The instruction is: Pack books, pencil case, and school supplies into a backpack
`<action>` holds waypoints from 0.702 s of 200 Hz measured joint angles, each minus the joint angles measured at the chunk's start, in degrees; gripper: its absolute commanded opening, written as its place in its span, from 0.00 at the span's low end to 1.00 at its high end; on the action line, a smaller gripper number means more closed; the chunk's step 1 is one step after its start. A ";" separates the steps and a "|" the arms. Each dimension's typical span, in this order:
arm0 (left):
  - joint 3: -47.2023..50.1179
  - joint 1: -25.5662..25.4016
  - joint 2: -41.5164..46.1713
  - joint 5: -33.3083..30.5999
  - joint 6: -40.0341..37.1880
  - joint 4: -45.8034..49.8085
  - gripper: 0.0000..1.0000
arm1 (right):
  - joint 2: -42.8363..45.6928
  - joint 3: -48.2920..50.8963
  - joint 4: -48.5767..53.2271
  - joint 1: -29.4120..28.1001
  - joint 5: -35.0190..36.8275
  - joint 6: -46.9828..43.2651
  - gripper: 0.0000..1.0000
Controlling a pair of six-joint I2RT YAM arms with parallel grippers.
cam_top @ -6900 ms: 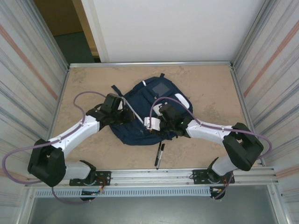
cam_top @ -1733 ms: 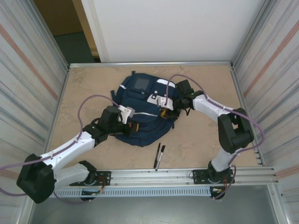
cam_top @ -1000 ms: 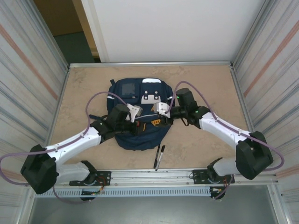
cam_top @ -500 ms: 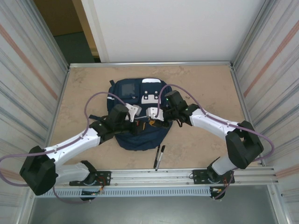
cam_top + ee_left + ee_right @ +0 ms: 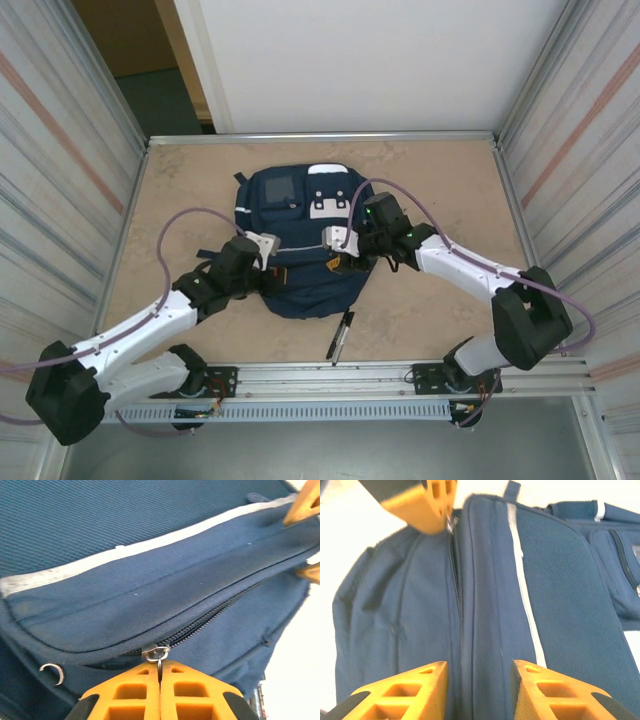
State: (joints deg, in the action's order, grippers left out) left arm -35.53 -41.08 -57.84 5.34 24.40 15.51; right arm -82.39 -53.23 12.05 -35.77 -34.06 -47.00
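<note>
The step in hand looks like the work on the main zipper of the backpack (image 5: 300, 215), which lies flat in the middle of the table (image 5: 450, 180) with its front patches toward the far side. The left gripper (image 5: 160, 667) is closed completely, and its two yellow fingers pinch the small metal zipper pull (image 5: 156, 653) at the left end of the zipper line. The right gripper (image 5: 479, 664) is about half open and holds nothing; its fingers stand one on each side of the same zipper seam, close over the fabric, as if to press or steady the bag. The zipper teeth between the two grippers look shut, though I cannot tell this for the whole length. The two pens (image 5: 341, 335) lie on the table just beside the near edge of the backpack, not yet packed. I judge that the next move needs the right fingers to hold the fabric firmly while the left one draws the pull along the seam, so the bag does not slide with it.
</note>
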 measured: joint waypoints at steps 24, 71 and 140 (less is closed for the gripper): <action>-3.69 -2.25 -2.97 1.16 0.42 0.04 0.00 | 1.66 0.00 -0.42 -2.40 -0.02 1.97 0.44; -6.71 -2.93 -7.50 6.21 2.29 -2.60 0.00 | 1.20 -0.11 -1.53 -5.33 3.04 4.35 0.37; -3.96 -2.99 -5.46 3.80 -1.14 -4.59 0.00 | 1.03 1.86 -3.89 -6.78 12.37 3.45 0.00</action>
State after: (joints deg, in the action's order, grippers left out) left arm -39.48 -44.07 -63.31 9.15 23.27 10.92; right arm -81.36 -51.37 8.16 -42.54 -21.69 -43.55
